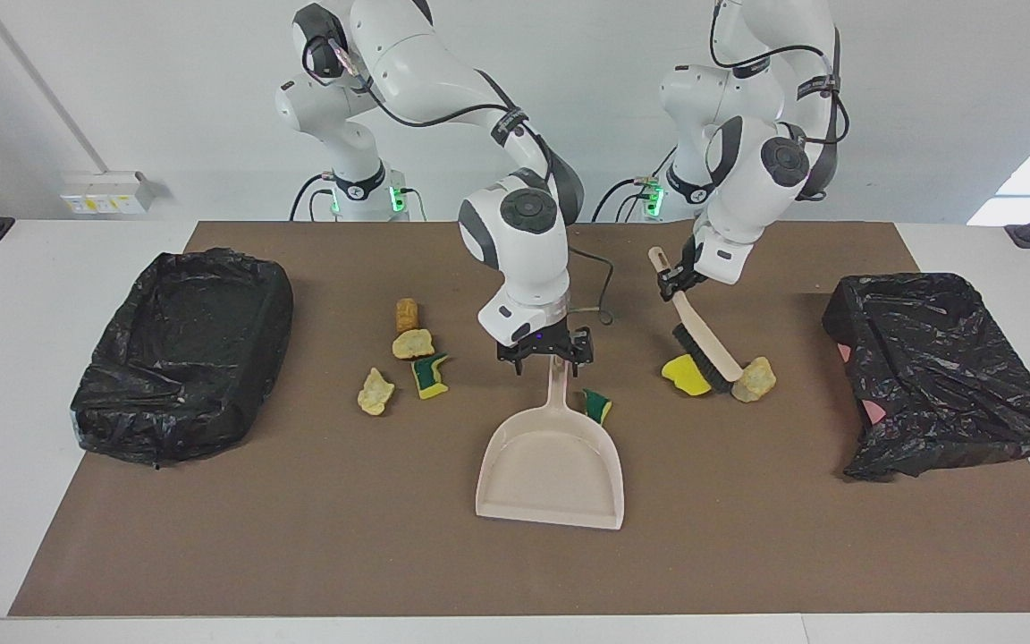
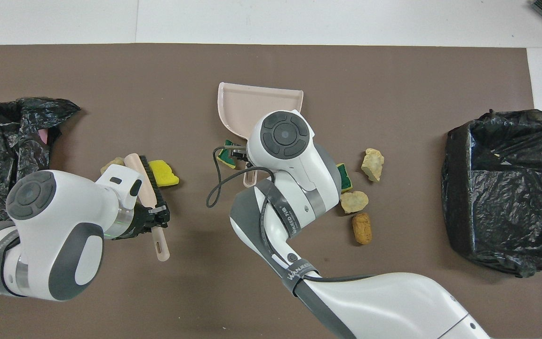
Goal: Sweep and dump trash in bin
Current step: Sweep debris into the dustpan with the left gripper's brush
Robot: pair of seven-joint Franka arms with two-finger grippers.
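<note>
Left gripper (image 1: 671,284): we see it clenched on the handle of the brush (image 1: 704,344), up over the brown mat (image 1: 300,555) toward the left arm's end of the table.
Brush: we see it slant down from the left gripper, its dark bristles on the mat, touching a yellow sponge piece (image 1: 683,376); a tan lump (image 1: 755,380) lies just beside the brush head.
Right gripper (image 1: 544,352): we see its fingers spread wide, above the dustpan (image 1: 551,465) handle, not yet around it.
Dustpan: we see it flat on the mat at mid-table, handle toward the robots, pan empty.
Trash near the dustpan: we see a green-and-yellow sponge piece (image 1: 598,405) just beside the handle.
Trash toward the right arm's end: we see a green-and-yellow sponge (image 1: 430,374), a tan lump touching it (image 1: 412,343), a brown bread-like piece (image 1: 407,313) nearer the robots, and a yellowish scrap (image 1: 375,392) a little apart.
Bins: we see a black-bagged bin (image 1: 182,353) at the right arm's end and another bagged bin (image 1: 940,371) at the left arm's end.
</note>
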